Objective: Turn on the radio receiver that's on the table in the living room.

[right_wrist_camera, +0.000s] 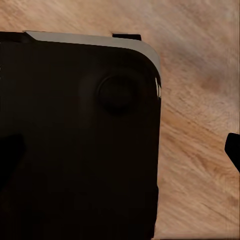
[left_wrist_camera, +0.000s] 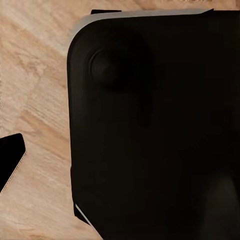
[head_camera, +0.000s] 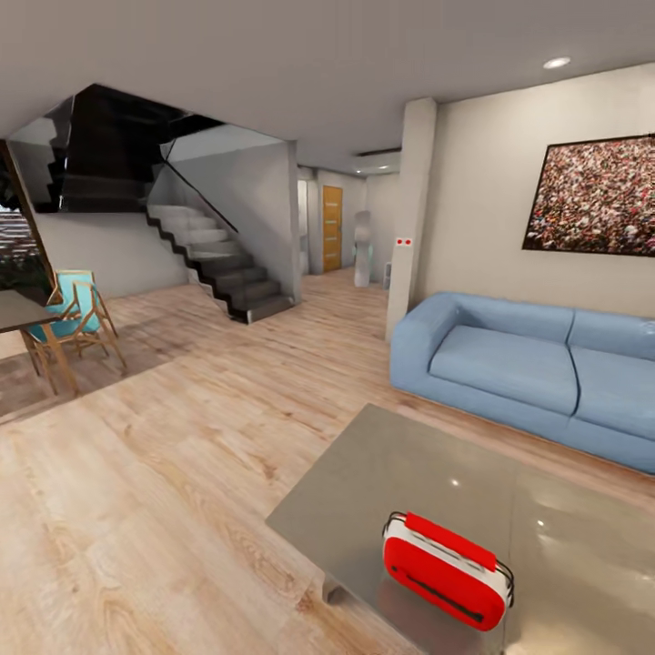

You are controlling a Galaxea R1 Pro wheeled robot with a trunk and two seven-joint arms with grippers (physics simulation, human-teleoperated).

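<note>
The red radio receiver (head_camera: 446,570) with white trim and a thin metal handle lies on the glossy grey coffee table (head_camera: 400,478), near its front left part, low in the head view. Its red face with a dark strip is turned toward me and visible. Around it is the living room: light wood plank floor (head_camera: 164,473), a blue sofa (head_camera: 537,368) behind the table and a framed crowd picture (head_camera: 596,197) on the beige wall. Both wrist views look down at a dark rounded body of the robot (left_wrist_camera: 150,130) (right_wrist_camera: 75,140) over plank floor.
A dark staircase (head_camera: 223,264) rises at the back left. A darker wooden table (head_camera: 23,314) and a turquoise folding chair (head_camera: 77,318) stand at the far left. A pillar (head_camera: 409,218) stands by the sofa's left end. A hallway with a wooden door (head_camera: 332,227) opens behind.
</note>
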